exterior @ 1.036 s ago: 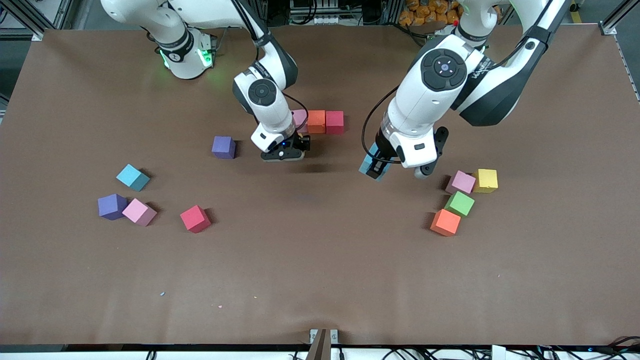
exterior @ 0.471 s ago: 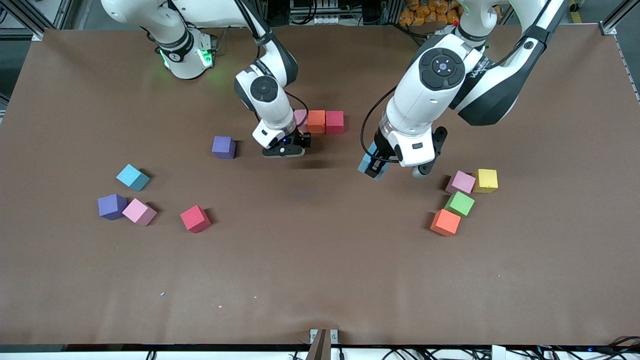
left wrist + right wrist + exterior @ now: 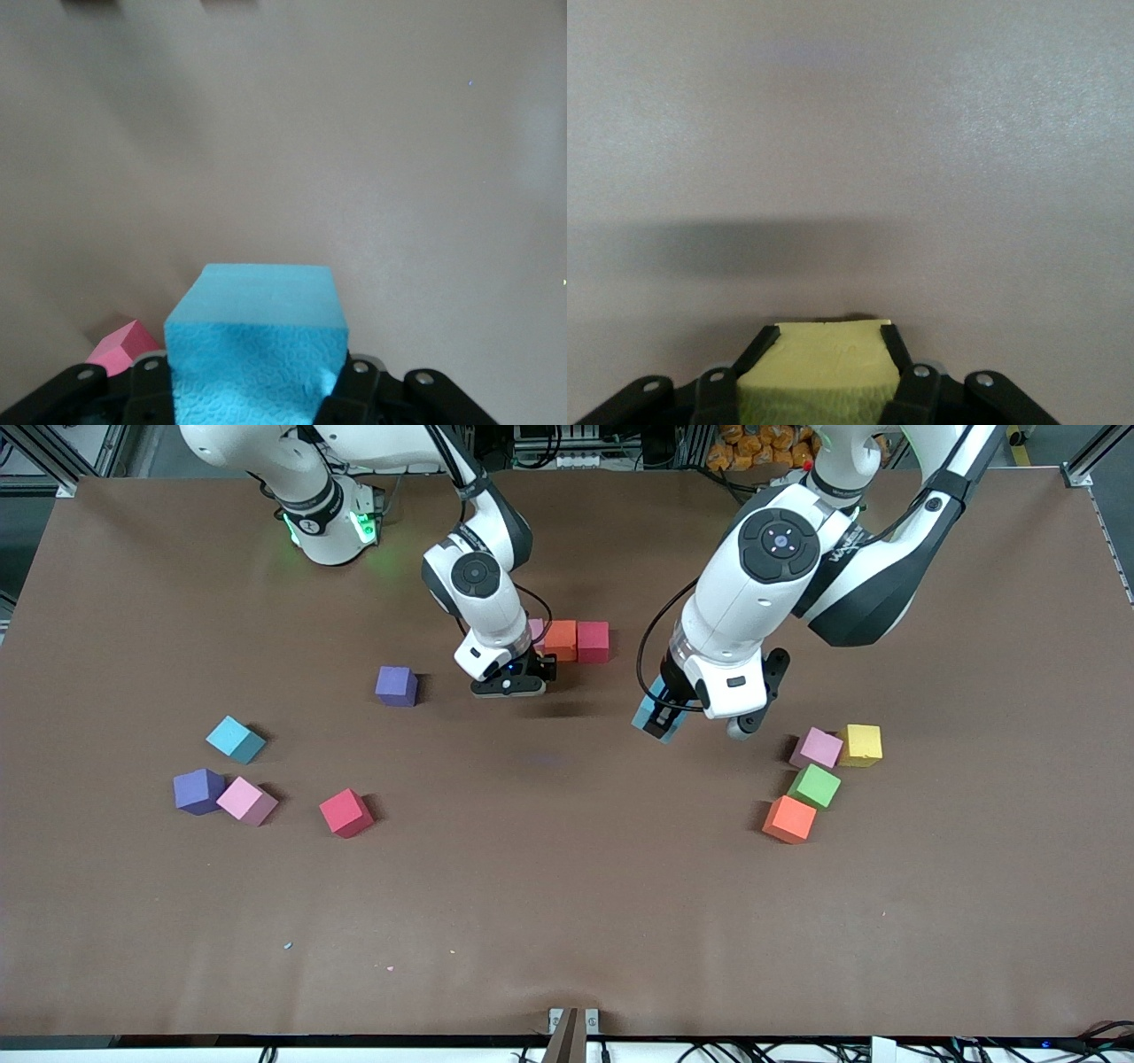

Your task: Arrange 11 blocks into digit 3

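A row of three blocks, pink (image 3: 535, 630), orange (image 3: 560, 640) and red (image 3: 593, 641), lies mid-table near the robots' bases. My right gripper (image 3: 509, 683) is low beside the row's pink end, and its hand partly hides the pink block. It is shut on a yellow block (image 3: 819, 367), pinched at the right gripper (image 3: 829, 336) close above the table. In the front view that yellow block is hidden by the hand. My left gripper (image 3: 660, 723) hangs over bare table, shut on a light blue block (image 3: 654, 717), which fills the left gripper (image 3: 254, 381).
Loose blocks toward the right arm's end: purple (image 3: 396, 685), light blue (image 3: 235, 740), purple (image 3: 198, 791), pink (image 3: 246, 800), red (image 3: 345, 812). Toward the left arm's end: pink (image 3: 816, 747), yellow (image 3: 861, 745), green (image 3: 814, 786), orange (image 3: 788, 818). A pink-red block (image 3: 124, 347) shows beside the held blue one.
My right gripper has carried the yellow block closer to the pink end of the row. My left gripper has drifted slightly toward the row with the light blue block.
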Available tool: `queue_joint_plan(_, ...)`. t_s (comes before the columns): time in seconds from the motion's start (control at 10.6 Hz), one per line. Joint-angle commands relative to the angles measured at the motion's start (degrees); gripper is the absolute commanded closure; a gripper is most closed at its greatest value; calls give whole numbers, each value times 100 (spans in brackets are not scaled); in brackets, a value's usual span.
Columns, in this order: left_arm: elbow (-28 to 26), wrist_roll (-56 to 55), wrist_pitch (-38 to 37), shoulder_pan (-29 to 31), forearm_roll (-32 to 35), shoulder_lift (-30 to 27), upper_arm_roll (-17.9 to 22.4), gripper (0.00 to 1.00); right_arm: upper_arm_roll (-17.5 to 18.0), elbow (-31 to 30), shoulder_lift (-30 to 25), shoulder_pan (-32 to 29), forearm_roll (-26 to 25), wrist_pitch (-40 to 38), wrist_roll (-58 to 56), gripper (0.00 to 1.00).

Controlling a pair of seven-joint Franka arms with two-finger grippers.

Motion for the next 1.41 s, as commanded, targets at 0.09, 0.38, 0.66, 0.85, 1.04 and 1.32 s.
queue_joint_plan(0.09, -101, 166, 9, 31, -144, -125, -3, 100, -22, -247, -18, 48, -2, 354, 88, 57)
queue_joint_plan(0.38, -92, 174, 9, 14, -144, -117, -3, 100, -22, -265, -9, 65, -2, 373, 88, 56)
queue_joint_plan(0.66, -92, 174, 9, 14, -144, -117, 6, 100, -22, -265, 0, 83, -2, 373, 123, 56)
queue_joint_plan(0.85, -101, 174, 9, 14, -144, -117, -3, 100, -22, -265, 0, 126, -2, 391, 202, 56)
queue_joint_plan(1.04, -101, 235, 9, 5, -144, -108, -3, 100, -22, -265, 26, 136, -2, 425, 220, 56)
queue_joint_plan(1.32, -101, 254, 9, -12, -144, -116, -3, 100, -13, -265, 52, 136, -2, 452, 229, 55)
